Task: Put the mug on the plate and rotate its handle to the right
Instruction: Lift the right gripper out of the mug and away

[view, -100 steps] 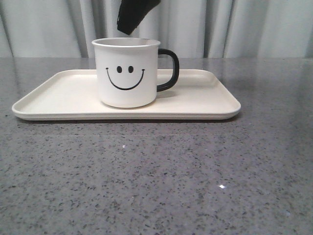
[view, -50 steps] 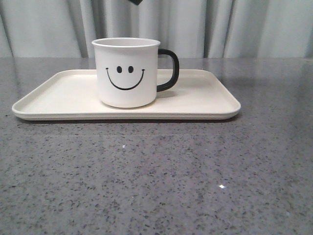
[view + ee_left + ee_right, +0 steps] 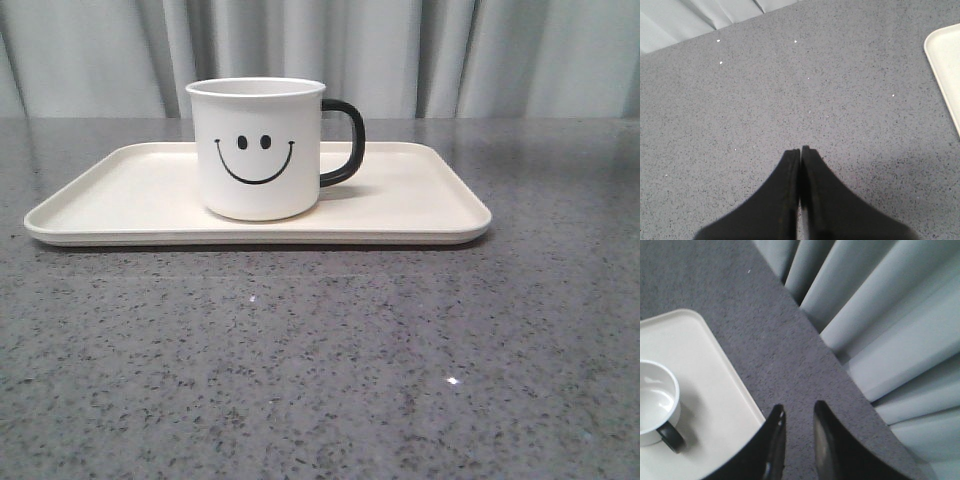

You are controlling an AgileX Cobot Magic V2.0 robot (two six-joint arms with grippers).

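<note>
The white mug point(image 3: 257, 148) with a black smiley face stands upright on the cream plate point(image 3: 420, 200), at about its middle in the front view. Its black handle point(image 3: 345, 142) points to the right. No gripper shows in the front view. In the right wrist view the mug point(image 3: 655, 402) and its handle point(image 3: 671, 436) sit on the plate point(image 3: 715, 390), and my right gripper point(image 3: 797, 410) hangs open and empty above the table beyond the plate's edge. My left gripper point(image 3: 800, 150) is shut on nothing over bare table, with a corner of the plate point(image 3: 945, 70) off to one side.
A grey speckled tabletop point(image 3: 320, 360) stretches in front of the plate. Pale grey curtains point(image 3: 450, 55) hang along the table's far edge, close to my right gripper, where the curtains point(image 3: 890, 325) fill much of the right wrist view.
The dark gripper that hung above the mug one second ago has risen out of the front view. Mug and plate have stayed where they were.
</note>
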